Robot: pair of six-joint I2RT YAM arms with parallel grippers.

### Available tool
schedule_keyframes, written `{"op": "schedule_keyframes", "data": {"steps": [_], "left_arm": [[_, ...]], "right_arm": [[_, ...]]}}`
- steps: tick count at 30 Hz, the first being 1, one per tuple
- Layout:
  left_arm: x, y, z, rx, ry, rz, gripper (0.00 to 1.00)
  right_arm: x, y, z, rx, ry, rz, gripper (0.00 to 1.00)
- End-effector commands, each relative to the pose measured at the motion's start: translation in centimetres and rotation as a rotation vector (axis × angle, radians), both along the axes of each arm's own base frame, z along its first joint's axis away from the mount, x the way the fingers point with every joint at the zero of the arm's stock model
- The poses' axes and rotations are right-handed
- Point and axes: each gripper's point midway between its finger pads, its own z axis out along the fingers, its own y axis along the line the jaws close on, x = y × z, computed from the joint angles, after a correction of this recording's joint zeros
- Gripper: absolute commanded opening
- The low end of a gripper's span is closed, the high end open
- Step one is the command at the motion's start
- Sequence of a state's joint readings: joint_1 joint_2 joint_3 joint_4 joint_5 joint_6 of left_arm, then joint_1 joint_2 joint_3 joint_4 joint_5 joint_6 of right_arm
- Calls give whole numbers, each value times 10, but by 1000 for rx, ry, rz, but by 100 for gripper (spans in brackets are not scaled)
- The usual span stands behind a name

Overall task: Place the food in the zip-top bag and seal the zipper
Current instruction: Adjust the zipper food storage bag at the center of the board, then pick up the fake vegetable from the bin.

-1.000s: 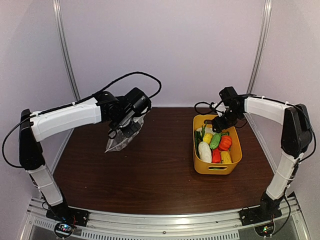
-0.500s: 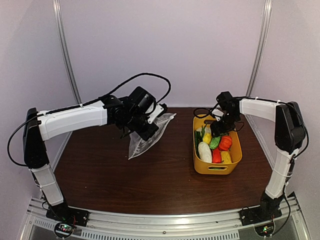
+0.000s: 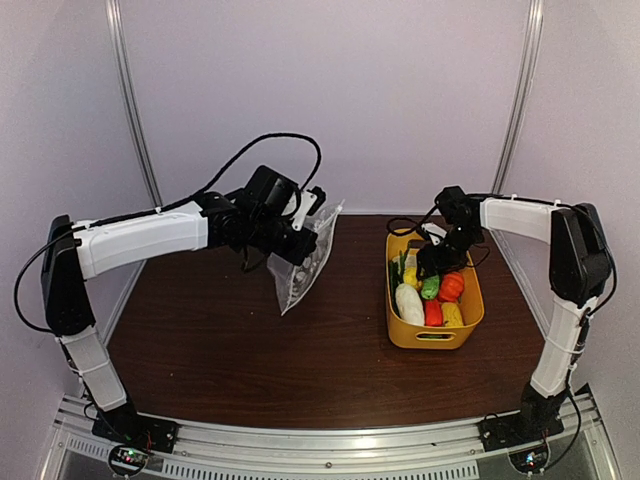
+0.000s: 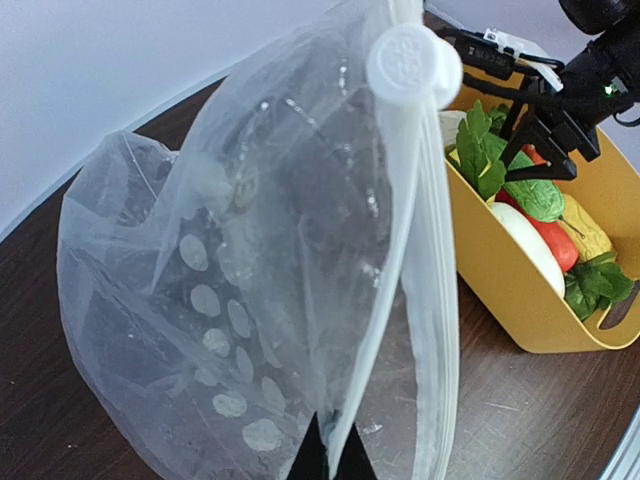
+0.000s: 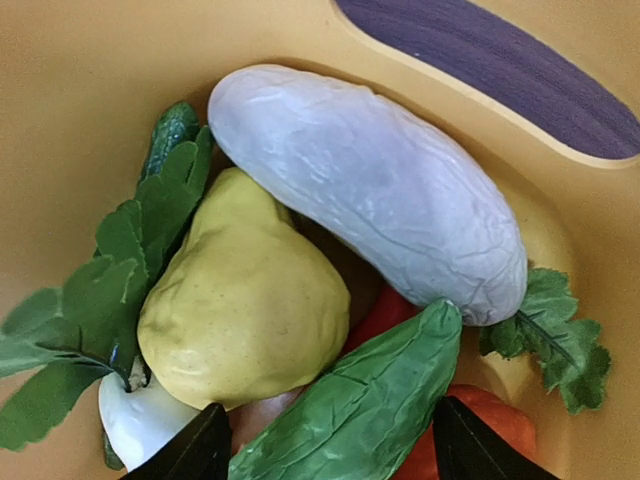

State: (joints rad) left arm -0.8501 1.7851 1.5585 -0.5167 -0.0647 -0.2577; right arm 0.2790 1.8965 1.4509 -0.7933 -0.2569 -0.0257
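Note:
My left gripper point(image 3: 297, 232) is shut on the zip-top bag point(image 3: 304, 260) and holds it hanging above the table, left of the basket. In the left wrist view the fingertips point(image 4: 330, 462) pinch the bag point(image 4: 230, 300) near its zipper strip point(image 4: 425, 300), and the round white slider tab point(image 4: 413, 62) is at the top. My right gripper point(image 3: 432, 262) is open, down inside the yellow basket point(image 3: 470, 325). In the right wrist view its fingers straddle a green piece point(image 5: 360, 400), beside a yellow piece point(image 5: 240, 310) and a long white piece point(image 5: 370, 190).
The yellow basket also shows in the left wrist view point(image 4: 510, 290), full of toy vegetables, just right of the hanging bag. Metal frame posts point(image 3: 130, 100) stand at the back corners. Dark wooden tabletop point(image 3: 260, 360) lies below the bag.
My left gripper has carried the hanging bag right, toward the basket; it now hangs upright. My right gripper has lowered deeper into the basket.

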Motion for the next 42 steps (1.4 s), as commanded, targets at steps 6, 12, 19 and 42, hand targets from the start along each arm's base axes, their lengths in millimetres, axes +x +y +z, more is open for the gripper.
{"op": "schedule_keyframes", "data": {"steps": [6,12,19,42], "left_arm": [[10,-1,21,-336,28,-40,0],[12,8,16,-326,31,-21,0],[13,13,26,-322,4,-10,0],[16,25,28,-296,-13,12,0]], "right_arm": [[-22,23,-21,156,145,-23,77],[-15,17,4,130,65,-13,63],[-28,8,39,93,-31,44,72],[-59,26,-7,126,100,64,70]]}}
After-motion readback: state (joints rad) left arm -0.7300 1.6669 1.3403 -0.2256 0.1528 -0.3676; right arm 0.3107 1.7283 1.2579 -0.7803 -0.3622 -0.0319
